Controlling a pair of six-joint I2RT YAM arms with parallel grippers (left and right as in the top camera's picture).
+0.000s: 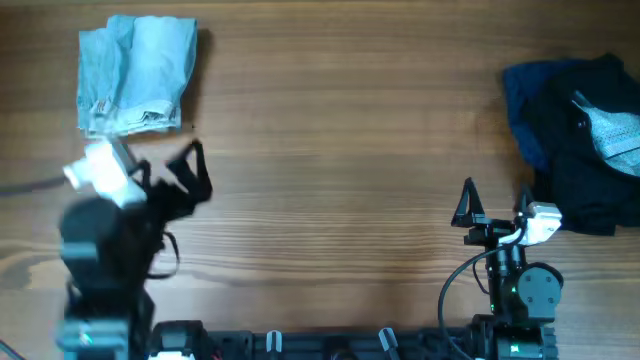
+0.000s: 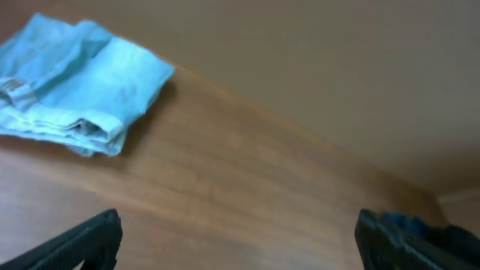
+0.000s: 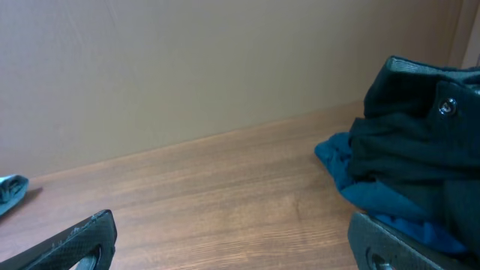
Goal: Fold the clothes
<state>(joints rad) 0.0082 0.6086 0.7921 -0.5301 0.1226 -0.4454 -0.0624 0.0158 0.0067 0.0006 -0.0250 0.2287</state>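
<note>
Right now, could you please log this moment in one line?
denim shorts: folded, far left | dark garment pile: heaped, far right | left gripper: open, empty | right gripper: open, empty

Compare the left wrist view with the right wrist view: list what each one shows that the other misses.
Left wrist only: the folded pale-blue denim shorts, cut off at the left edge, lighter hem showing. Right wrist only: the heap of dark navy cloth up close, its metal snap, and brighter blue cloth at its base. Both: the brown wooden table, the plain beige wall, and open dark fingers at the bottom corners, of the left gripper and the right gripper. Each catches just a sliver of the other's garment at its edge.
</note>
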